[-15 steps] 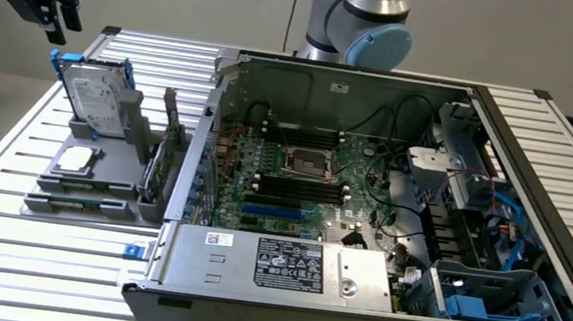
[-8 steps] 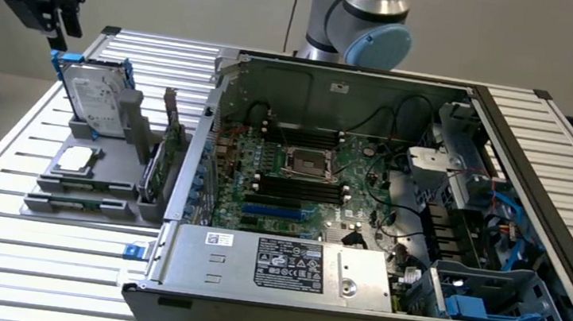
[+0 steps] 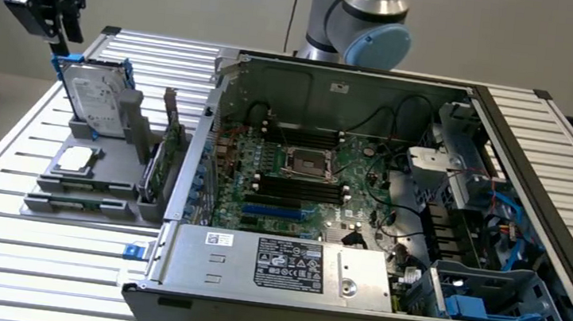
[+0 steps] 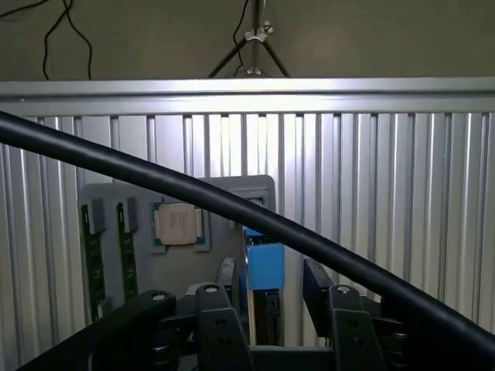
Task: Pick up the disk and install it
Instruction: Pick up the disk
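Our claw (image 4: 269, 284), spread, straddles the disk (image 3: 96, 96), stood upright at the far corner of the grey holder (image 3: 120, 169), seemingly to offer us its edge

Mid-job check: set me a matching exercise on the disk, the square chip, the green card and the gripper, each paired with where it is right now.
Things:
1. disk
2. square chip
3. green circuit card
4. gripper

Places:
A. lying flat on the grey holder
B. just above the disk's top edge, fingers open
C. upright in the holder, framed by a blue carrier
D. on edge in the holder, beside the open computer case

Pairs: 1-C, 2-A, 3-D, 4-B
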Tool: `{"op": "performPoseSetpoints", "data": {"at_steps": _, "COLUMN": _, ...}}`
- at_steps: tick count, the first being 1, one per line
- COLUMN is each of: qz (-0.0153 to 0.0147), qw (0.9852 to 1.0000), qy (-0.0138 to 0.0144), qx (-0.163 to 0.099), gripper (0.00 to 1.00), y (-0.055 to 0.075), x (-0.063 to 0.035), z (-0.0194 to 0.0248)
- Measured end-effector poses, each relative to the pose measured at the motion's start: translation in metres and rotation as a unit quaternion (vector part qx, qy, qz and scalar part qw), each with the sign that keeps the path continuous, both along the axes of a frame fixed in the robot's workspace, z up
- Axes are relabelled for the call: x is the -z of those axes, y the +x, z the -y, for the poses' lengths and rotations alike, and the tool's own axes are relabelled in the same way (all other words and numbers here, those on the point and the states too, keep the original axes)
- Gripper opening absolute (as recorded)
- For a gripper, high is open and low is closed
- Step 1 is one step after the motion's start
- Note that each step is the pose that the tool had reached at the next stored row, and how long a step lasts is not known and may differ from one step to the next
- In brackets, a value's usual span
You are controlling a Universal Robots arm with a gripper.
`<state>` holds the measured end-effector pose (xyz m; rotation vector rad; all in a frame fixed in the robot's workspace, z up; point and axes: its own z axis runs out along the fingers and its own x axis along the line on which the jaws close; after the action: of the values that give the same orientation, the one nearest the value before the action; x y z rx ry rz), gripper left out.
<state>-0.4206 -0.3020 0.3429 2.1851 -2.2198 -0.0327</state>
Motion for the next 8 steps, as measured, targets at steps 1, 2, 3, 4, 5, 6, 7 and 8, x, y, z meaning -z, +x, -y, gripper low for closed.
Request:
{"op": "performPoseSetpoints", "data": {"at_steps": 1, "qz": 0.0002, "qw": 1.0000, "qy": -0.0020, "qx": -0.002, "gripper": 0.48, "y": -0.0004, "x": 0.0006, "z": -0.0002}}
{"op": "performPoseSetpoints", "data": {"at_steps": 2, "qz": 0.0003, "qw": 1.0000, "qy": -0.0047, "qx": -0.005, "gripper": 0.48, "y": -0.0008, "x": 0.0010, "z": -0.0006}}
{"op": "performPoseSetpoints", "data": {"at_steps": 3, "qz": 0.0004, "qw": 0.9999, "qy": -0.0076, "qx": -0.007, "gripper": 0.48, "y": -0.0009, "x": 0.0014, "z": -0.0010}}
{"op": "performPoseSetpoints", "data": {"at_steps": 4, "qz": 0.0006, "qw": 0.9999, "qy": -0.0103, "qx": -0.010, "gripper": 0.48, "y": -0.0011, "x": 0.0018, "z": -0.0013}}
{"op": "performPoseSetpoints", "data": {"at_steps": 5, "qz": 0.0009, "qw": 0.9998, "qy": -0.0123, "qx": -0.012, "gripper": 0.50, "y": -0.0013, "x": 0.0023, "z": -0.0015}}
{"op": "performPoseSetpoints", "data": {"at_steps": 6, "qz": 0.0020, "qw": 0.9998, "qy": -0.0136, "qx": -0.015, "gripper": 0.50, "y": -0.0016, "x": 0.0027, "z": -0.0015}}
{"op": "performPoseSetpoints", "data": {"at_steps": 7, "qz": 0.0038, "qw": 0.9997, "qy": -0.0144, "qx": -0.017, "gripper": 0.56, "y": -0.0019, "x": 0.0032, "z": -0.0015}}
{"op": "performPoseSetpoints", "data": {"at_steps": 8, "qz": 0.0063, "qw": 0.9997, "qy": -0.0149, "qx": -0.019, "gripper": 0.56, "y": -0.0022, "x": 0.0039, "z": -0.0016}}
